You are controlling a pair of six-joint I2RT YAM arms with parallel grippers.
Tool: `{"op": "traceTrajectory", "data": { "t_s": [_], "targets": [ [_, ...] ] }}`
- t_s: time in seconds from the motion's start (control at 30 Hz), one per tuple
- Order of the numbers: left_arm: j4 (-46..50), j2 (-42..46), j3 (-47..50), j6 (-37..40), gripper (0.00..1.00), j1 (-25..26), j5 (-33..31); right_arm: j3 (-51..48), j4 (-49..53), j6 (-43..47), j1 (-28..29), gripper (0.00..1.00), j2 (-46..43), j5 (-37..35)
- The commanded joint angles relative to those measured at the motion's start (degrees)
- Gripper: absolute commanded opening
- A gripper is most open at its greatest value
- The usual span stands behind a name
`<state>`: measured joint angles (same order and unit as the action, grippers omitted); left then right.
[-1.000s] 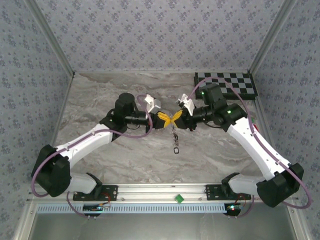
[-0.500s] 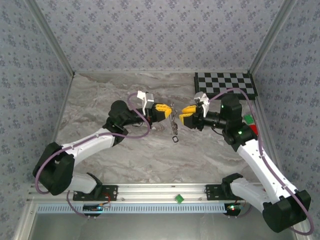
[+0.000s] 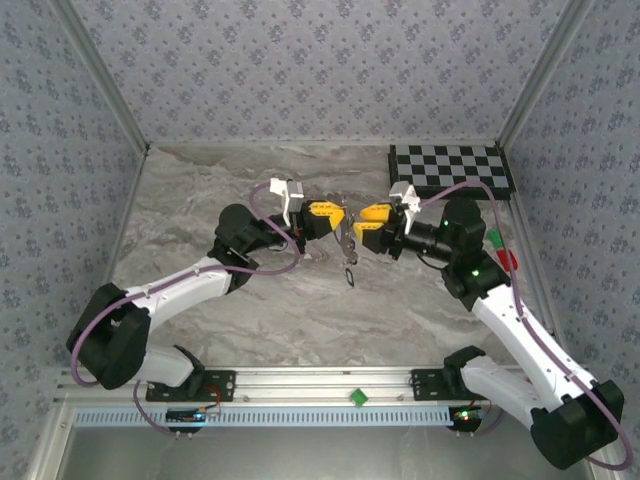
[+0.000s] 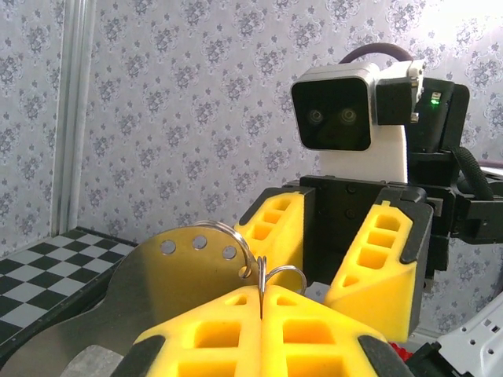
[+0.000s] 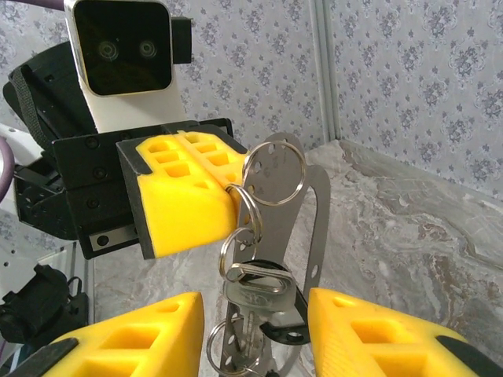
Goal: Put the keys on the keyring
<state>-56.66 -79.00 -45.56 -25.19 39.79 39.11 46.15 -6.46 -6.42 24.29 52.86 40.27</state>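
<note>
Yellow foam pads [image 5: 126,338] of my right jaws are closest to the lens. They're moderately apart with nothing pinched, one on each side of the dangling bunch. Between them hang the keys [image 5: 253,302], clipped under a short chain of wire loops, so I'd guess at least part of the threading is done. A bit further out, the keyring [image 4: 286,269] is nipped edge-on in the left jaws, which are fully closed on it, and a flat steel tag [image 5: 318,212] hangs behind. From overhead the whole lot is held up over the middle of the marble desk [image 3: 250,320]. How many keys are actually on, I can't tell at this size. What's left, I reckon, is to check for stragglers and then let go. Checkerboard [image 3: 450,165] sits at the far right.
</note>
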Motion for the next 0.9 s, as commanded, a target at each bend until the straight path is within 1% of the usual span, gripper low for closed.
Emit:
{"op": "traceTrajectory", "data": {
  "t_s": [0.0, 0.07, 0.13, 0.2, 0.23, 0.3, 0.37, 0.5, 0.67, 0.87],
  "targets": [
    [-3.79, 0.23, -1.72, -0.65, 0.0, 0.53, -0.57, 0.95, -1.01, 2.2, 1.53, 0.4, -0.48, -3.08],
    [-3.8, 0.19, -1.6, -0.74, 0.0, 0.54, -0.54, 1.54, -0.28, 3.09, 2.26, 0.39, -0.31, -3.86],
    [-3.65, 0.43, -1.52, -0.74, 0.0, 0.56, -0.67, 2.14, 0.36, 3.88, 2.77, 0.35, 0.04, -3.97],
    [-3.68, 0.73, -1.22, -0.64, 0.0, 0.55, -0.79, 2.84, 1.44, 4.51, 3.0, 0.26, 0.49, -4.07],
    [-3.8, 0.9, -1.11, -0.73, 0.0, 0.62, -0.95, 3.12, 1.73, 4.65, 2.95, 0.23, 0.74, -4.1],
    [-3.96, 1.28, -0.85, -0.65, 0.0, 0.6, -1.12, 3.32, 2.38, 5.13, 3.08, 0.14, 0.77, -4.11],
    [-3.88, 1.5, -0.77, -0.72, 0.0, 0.59, -1.32, 3.38, 3.07, 5.51, 3.14, 0.11, 0.67, -4.18],
    [-3.86, 2.0, -0.34, -0.67, 0.0, 0.62, -1.82, 3.42, 3.94, 6.14, 3.29, 0.0, 0.74, -3.82],
    [-3.97, 2.19, -0.08, -0.73, 0.0, 0.63, -1.85, 3.37, 4.41, 6.41, 3.46, 0.0, 1.09, -2.93],
    [-4.09, 2.19, -0.13, -0.87, 0.0, 0.55, -1.85, 3.37, 5.35, 6.94, 3.69, 0.0, 0.63, -3.94]
  ]
}}
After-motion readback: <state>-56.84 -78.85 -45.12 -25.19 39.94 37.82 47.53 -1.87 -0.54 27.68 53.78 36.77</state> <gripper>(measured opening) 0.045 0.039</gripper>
